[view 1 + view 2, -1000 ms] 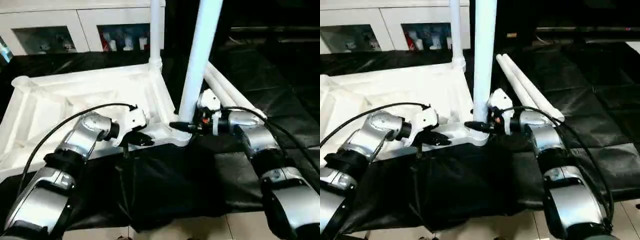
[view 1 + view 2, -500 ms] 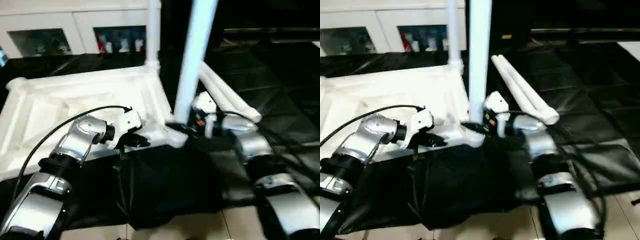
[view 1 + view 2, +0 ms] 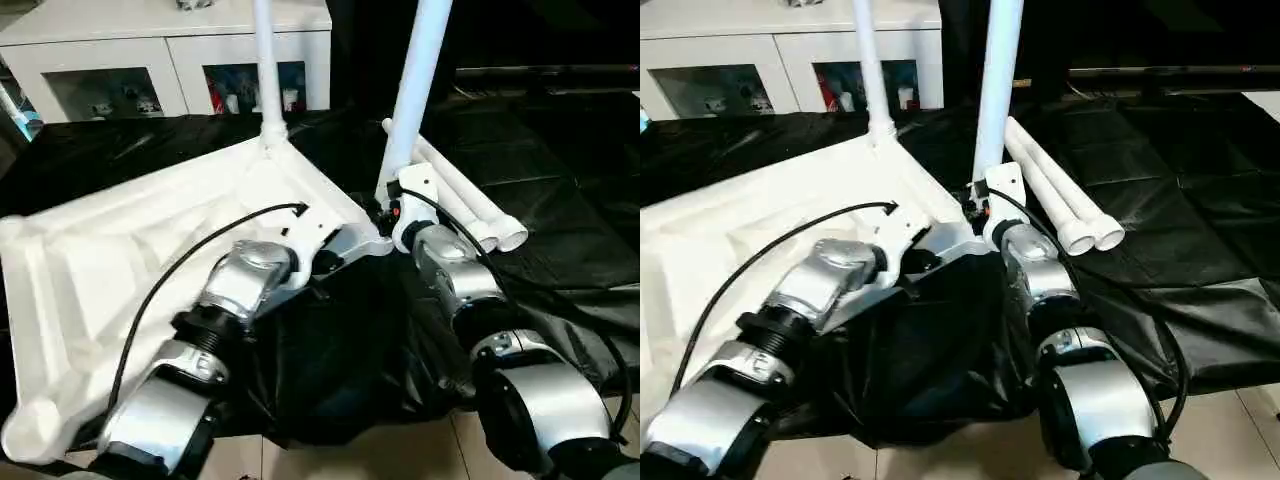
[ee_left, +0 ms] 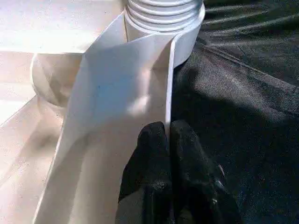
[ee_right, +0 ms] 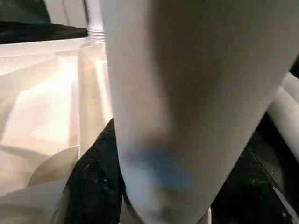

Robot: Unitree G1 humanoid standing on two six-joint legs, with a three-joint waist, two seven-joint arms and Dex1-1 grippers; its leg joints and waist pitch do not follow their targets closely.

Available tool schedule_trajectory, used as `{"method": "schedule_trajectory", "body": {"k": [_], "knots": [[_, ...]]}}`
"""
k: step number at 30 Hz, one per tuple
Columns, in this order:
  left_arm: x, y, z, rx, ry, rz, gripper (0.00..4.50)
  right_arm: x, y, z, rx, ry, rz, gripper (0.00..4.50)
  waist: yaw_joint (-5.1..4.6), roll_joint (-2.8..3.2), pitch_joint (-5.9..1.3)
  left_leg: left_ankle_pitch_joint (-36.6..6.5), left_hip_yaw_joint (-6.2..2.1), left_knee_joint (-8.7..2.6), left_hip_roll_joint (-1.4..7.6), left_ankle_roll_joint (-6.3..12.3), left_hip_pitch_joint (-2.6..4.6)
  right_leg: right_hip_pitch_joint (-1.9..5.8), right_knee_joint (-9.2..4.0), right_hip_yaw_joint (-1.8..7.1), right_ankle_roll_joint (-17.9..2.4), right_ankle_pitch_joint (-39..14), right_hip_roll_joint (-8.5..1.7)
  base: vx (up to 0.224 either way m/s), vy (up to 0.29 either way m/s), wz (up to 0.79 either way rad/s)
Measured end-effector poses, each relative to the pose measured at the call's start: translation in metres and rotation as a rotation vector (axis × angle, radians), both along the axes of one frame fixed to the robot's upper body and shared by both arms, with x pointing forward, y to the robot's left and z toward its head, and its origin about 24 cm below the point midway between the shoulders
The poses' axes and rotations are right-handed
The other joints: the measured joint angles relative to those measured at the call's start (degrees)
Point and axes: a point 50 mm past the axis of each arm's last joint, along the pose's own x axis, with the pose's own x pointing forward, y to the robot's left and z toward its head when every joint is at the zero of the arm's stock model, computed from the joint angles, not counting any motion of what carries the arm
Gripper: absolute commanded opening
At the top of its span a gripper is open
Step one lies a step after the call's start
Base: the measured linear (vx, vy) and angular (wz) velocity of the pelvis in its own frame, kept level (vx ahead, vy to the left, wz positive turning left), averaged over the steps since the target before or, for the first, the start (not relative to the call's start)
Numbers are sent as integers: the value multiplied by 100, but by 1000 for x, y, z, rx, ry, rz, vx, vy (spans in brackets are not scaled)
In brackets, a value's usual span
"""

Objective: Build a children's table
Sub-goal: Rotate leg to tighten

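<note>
The table top [image 3: 130, 250] lies upside down on the black cloth [image 3: 330, 350]. Two legs [image 3: 415, 90] stand in corner sockets; two spare legs [image 3: 1060, 200] lie beside it, unfitted. The left gripper [image 4: 169, 140] is closed against the rim. The right gripper [image 3: 385, 212], half open, apparently clasps the near leg.

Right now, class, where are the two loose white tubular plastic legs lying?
In the head views, the two loose white tubular legs lie side by side on the black cloth, right of the upturned tabletop.
</note>
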Motion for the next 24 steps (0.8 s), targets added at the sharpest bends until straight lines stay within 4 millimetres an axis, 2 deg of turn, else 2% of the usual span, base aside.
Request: {"method": "schedule_trajectory", "body": {"k": [9,10,12,13,16,17,19,21,22,24], "knots": [[-1,2,1,8,3,6,0,1,2,0,-1,7,7,190,-32,-13,-9,-1,-8,-1,-22,1,-5,-6,-2,1,7,-4,-16,0,0,0],[-1,2,1,8,2,5,0,1,2,1,5,8,10,225,-37,-13,-9,-1,-9,-2,-22,1,-9,-6,-2,0,9,-6,-17,0,0,0],[0,3,1,7,2,2,0,1,2,1,12,12,17,260,-40,-15,-10,-1,-9,-5,-23,1,-14,-7,-2,0,10,-6,-16,0,0,0],[0,4,2,7,-2,-2,0,-1,1,-5,17,49,16,263,-41,-16,-10,-1,-10,-7,-23,1,-22,-4,-2,0,9,-6,-16,0,0,0],[-1,8,4,2,-26,-19,0,0,2,-4,39,51,38,269,-47,2,-4,1,-10,-7,-23,3,-71,-30,1,-2,-6,7,-17,0,0,0],[-1,9,5,4,-29,-22,0,0,2,-4,41,51,42,286,-51,2,-4,1,-10,-7,-22,4,-95,-30,2,-2,-14,19,-16,0,0,0],[-1,12,5,4,-43,-40,0,1,2,-1,61,47,63,312,-63,6,-1,1,-10,-7,-19,4,-97,-31,3,-7,-25,39,-17,0,0,0],[-3,15,5,1,-52,-55,0,0,3,-1,77,46,91,312,-74,13,3,1,-10,-7,-14,4,-100,-34,3,-13,-24,44,-16,0,0,0],[-4,16,6,-2,-56,-62,0,-1,1,-5,79,65,98,337,-72,17,6,1,-10,-7,-10,4,-105,-39,3,-18,-28,49,-16,0,0,0],[-6,18,9,-14,-75,-93,0,-5,-3,-11,98,76,119,355,-67,37,18,4,-4,3,-6,6,-126,-77,11,-18,-29,104,-17,28,-4,1]]}}
